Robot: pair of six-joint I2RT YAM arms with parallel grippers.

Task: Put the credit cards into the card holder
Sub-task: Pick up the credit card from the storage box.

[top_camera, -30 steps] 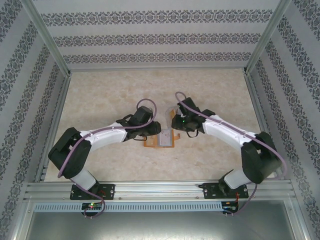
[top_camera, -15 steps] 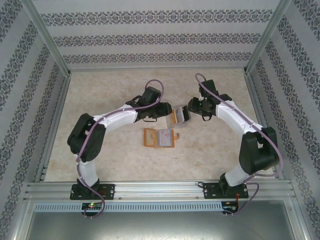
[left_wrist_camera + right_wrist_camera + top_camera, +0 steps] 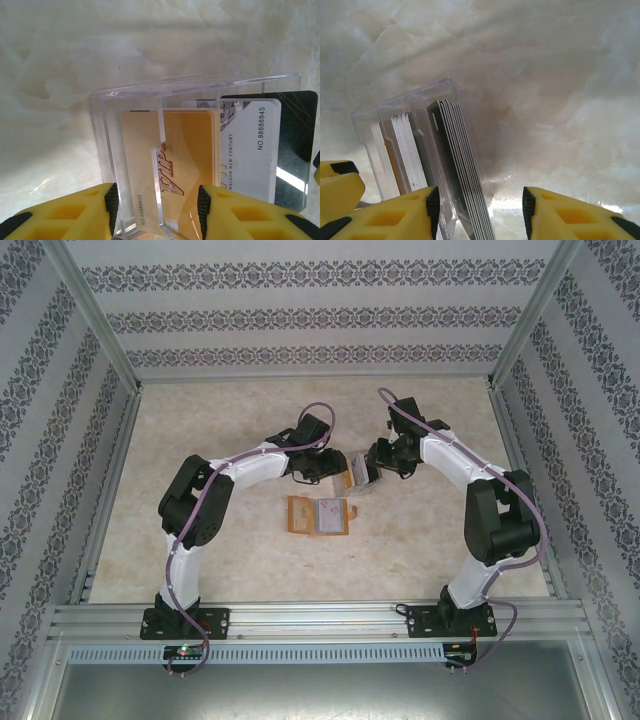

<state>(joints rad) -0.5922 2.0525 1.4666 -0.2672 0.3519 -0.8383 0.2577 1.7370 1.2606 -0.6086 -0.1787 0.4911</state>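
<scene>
The credit cards stand in a clear plastic box (image 3: 357, 474). The left wrist view shows an orange-yellow VIP card (image 3: 190, 145), a white card (image 3: 250, 145) and a black card (image 3: 300, 130) behind the clear wall (image 3: 200, 85). My left gripper (image 3: 156, 210) is open, its jaws on either side of the orange card's end of the box. My right gripper (image 3: 480, 212) is open around the edge-on stack of dark cards (image 3: 455, 150). The card holder (image 3: 318, 515) lies open and flat nearer the bases. Both grippers, left (image 3: 328, 466) and right (image 3: 374, 459), flank the box.
Pale marbled tabletop (image 3: 220, 440) lies all round. Patterned walls and metal frame posts (image 3: 512, 440) enclose it. A stack of white cards (image 3: 407, 150) sits in the box (image 3: 405, 107) left of the dark stack.
Both arms have swung from over the open card holder back to the clear box. Both pairs of jaws stand wider than a second ago.
</scene>
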